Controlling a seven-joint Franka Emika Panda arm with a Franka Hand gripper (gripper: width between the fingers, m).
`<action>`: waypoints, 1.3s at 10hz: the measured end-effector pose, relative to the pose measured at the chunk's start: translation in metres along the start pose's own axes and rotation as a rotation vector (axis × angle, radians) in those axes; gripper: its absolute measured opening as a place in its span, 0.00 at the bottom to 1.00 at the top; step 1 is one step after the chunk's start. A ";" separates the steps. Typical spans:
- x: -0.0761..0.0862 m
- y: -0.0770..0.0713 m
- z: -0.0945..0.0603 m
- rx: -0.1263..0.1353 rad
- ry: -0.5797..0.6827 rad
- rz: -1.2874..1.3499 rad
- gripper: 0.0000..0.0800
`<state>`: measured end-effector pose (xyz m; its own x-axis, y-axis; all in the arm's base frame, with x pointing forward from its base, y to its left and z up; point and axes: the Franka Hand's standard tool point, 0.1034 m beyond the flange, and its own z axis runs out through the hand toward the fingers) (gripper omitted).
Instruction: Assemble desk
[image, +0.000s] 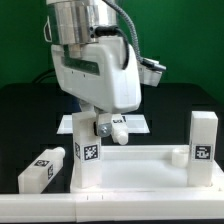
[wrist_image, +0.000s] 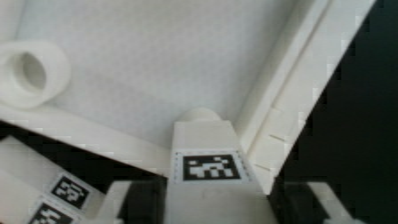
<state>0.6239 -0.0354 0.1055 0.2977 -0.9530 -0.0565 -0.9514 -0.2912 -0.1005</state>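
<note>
A glossy white robot arm (image: 95, 70) hangs over the black bench (image: 25, 125) early in the building of a white plastic desk. Its jaws sit either side of a small square-section white tagged leg (image: 88, 142), above the wide, flat, rimmed white tabletop (image: 140, 168). In the wrist view that tagged leg (wrist_image: 210, 150) stands with its narrow end in a corner socket of the tabletop (wrist_image: 160, 70). It is near the long rim and well apart from the other round corner socket (wrist_image: 27, 75), which is empty. The jaws are clamped on the leg. A second leg (image: 203, 137) stands upright at the tabletop's near corner on the exterior view's right, just beside another round socket (image: 178, 155) that looks unfilled. A third leg (image: 40, 168) lies on its side on the bench, off the tabletop's end on the exterior view's left. No fourth leg shows. By the look of it, two legs already stand in the near corners and both sockets in view stand open. The leg between the jaws would first have to be turned home, with the others to follow.
</note>
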 end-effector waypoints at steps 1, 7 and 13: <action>0.001 -0.002 -0.003 -0.002 -0.011 0.174 0.36; -0.009 -0.002 0.001 0.019 -0.060 0.258 0.78; 0.004 0.005 0.001 0.009 -0.026 -0.555 0.81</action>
<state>0.6205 -0.0410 0.1039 0.7561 -0.6542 -0.0169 -0.6503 -0.7483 -0.1311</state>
